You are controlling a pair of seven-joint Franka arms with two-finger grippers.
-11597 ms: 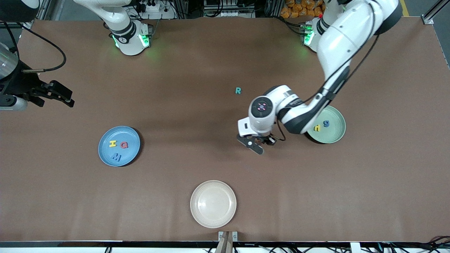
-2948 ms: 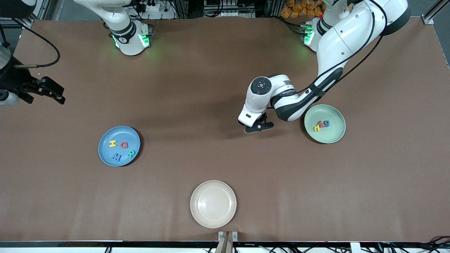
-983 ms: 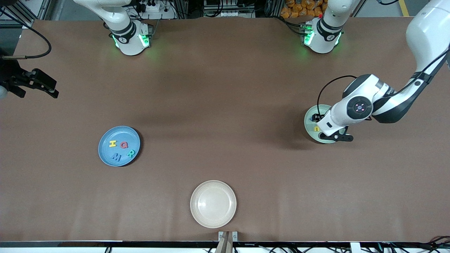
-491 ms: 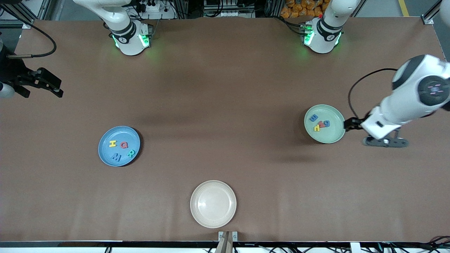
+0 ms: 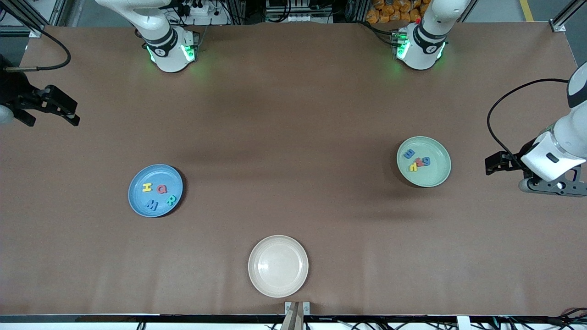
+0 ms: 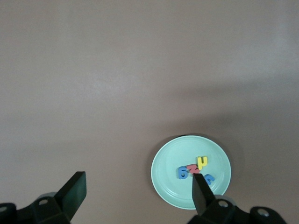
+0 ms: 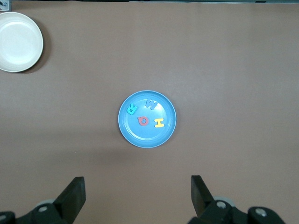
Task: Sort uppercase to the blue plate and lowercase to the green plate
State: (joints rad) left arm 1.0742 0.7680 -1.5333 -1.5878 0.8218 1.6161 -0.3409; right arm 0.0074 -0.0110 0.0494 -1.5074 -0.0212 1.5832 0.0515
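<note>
Two plates hold all eight foam letters, four on each. The blue plate (image 5: 155, 190) sits toward the right arm's end of the table and carries four capitals: a yellow H (image 5: 146, 187) at about nine o'clock on the plate as the front camera shows it, a red Q (image 5: 162, 189) near the centre, a blue M (image 5: 152, 204) at about seven o'clock and a teal R (image 5: 171, 200) at about four o'clock. None of the four touches another.

The green plate (image 5: 436, 176) sits toward the left arm's end and carries four small letters. A blue m (image 5: 409, 154) lies alone at about ten o'clock. The other three, one yellow letter (image 5: 413, 167), one red letter (image 5: 419, 162) and a blue g (image 5: 426, 161), huddle together just off centre, touching or nearly so.

A third plate, cream (image 5: 278, 266) and bare, lies nearest the front camera, between the two others.

The left gripper (image 5: 506, 166) hangs above bare table at the left arm's end, at about three o'clock from the green plate and well apart from it. Its two fingers stand wide apart and hold nothing. The right gripper (image 5: 50, 112) hangs above the table edge at the right arm's end, at about ten o'clock from the blue plate. Its fingers are also spread wide and empty.
</note>
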